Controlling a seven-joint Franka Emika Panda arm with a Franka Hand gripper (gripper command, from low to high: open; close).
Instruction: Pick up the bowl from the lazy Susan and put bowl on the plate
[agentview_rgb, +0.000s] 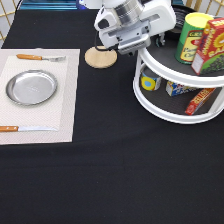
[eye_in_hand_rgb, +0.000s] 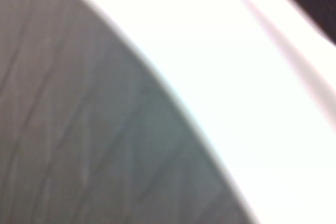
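The white two-tier lazy Susan (agentview_rgb: 165, 113) stands at the exterior view's right. My gripper (agentview_rgb: 134, 46) hangs at the left edge of its upper tier. The arm's white hand covers that part of the tier, and a black bowl shows partly just right of the hand. The wrist view shows only the lazy Susan's dark grey tray surface (eye_in_hand_rgb: 75, 130) and white rim (eye_in_hand_rgb: 262, 100) from very close. The silver plate (agentview_rgb: 31, 87) lies empty on a beige placemat (agentview_rgb: 66, 105) at the exterior view's left.
A round wooden coaster (agentview_rgb: 100, 57) lies just left of the lazy Susan. A green-yellow can (agentview_rgb: 192, 37) and a red box (agentview_rgb: 210, 45) stand on the upper tier. Small packets (agentview_rgb: 177, 89) sit on the lower tier. A fork (agentview_rgb: 40, 58) and a knife (agentview_rgb: 25, 129) flank the plate.
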